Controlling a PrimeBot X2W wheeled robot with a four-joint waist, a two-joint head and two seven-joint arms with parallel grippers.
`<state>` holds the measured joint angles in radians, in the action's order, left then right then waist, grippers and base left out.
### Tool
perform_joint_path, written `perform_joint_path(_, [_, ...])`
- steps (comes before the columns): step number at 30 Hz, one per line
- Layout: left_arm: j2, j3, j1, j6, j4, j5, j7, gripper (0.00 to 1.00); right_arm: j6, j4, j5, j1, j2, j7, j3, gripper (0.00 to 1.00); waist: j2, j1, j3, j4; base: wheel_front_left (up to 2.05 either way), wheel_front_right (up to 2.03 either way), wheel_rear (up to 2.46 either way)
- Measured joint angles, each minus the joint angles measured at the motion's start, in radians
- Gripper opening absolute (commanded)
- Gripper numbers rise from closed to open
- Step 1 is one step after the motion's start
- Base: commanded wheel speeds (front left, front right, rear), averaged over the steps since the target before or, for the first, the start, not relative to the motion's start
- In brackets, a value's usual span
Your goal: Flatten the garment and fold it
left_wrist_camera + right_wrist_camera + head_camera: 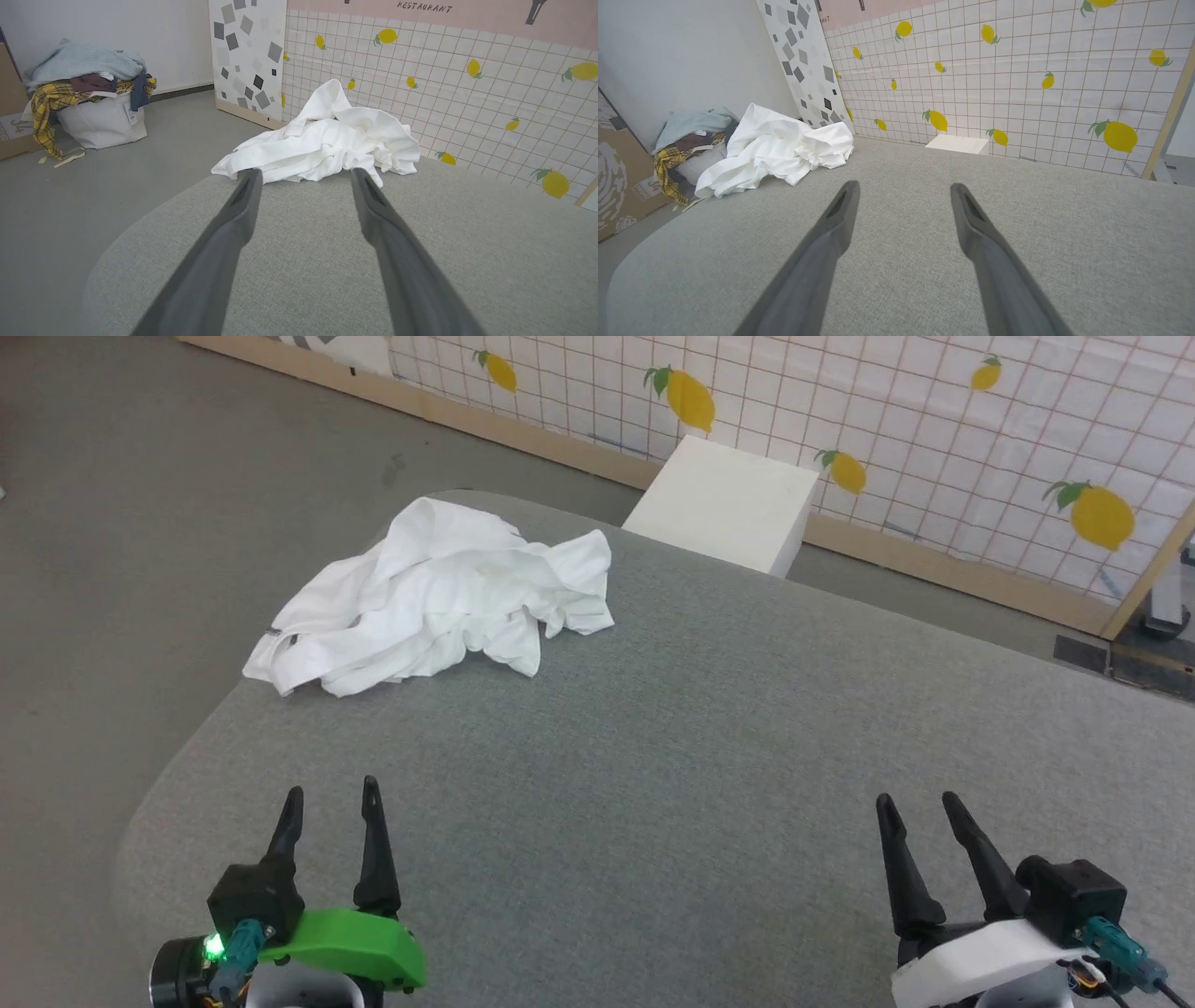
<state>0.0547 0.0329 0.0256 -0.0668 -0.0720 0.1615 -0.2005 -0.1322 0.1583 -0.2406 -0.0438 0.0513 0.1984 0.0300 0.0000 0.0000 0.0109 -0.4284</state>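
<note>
**Supervisor:** Report the garment's position.

**Operator:** I found the garment bunched in a crumpled heap at 11 o'clock on the grey table, near the far left corner, with one hem reaching the edge. No part lay spread flat, so I judged that flattening had not begun.

**Supervisor:** Gripper status?

**Operator:** Both were empty, fingers spread apart. The left gripper sat at 7 o'clock in the head view and the right gripper at 5 o'clock, each well apart from the cloth. I read that as a ready posture. The left one faced the heap directly, so it looked the likelier first reach.

**Supervisor:** Containers?

**Operator:** A white fabric bag stood on the floor at 10 o'clock in the left wrist view. It was overfilled with clothes, a pale blue knit on top and yellow plaid spilling over the side. The white box at 1 o'clock showed no opening, so I could not tell its contents.
</note>
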Motion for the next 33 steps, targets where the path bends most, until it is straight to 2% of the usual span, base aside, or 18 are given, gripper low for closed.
perform_joint_path(23, [0.0,0.005,0.015,-0.023,-0.016,0.051,-0.048,1.0,0.0,0.037,-0.043,-0.002,0.0,0.049,0.005,1.0,0.0,0.0,-0.004,-0.082,0.0,0.0,0.0])
perform_joint_path(33, [0.0,0.009,0.015,-0.021,-0.022,0.059,-0.053,1.0,0.0,0.047,-0.054,-0.002,0.0,0.058,0.006,1.0,0.0,0.0,-0.011,-0.071,0.0,0.0,0.0])
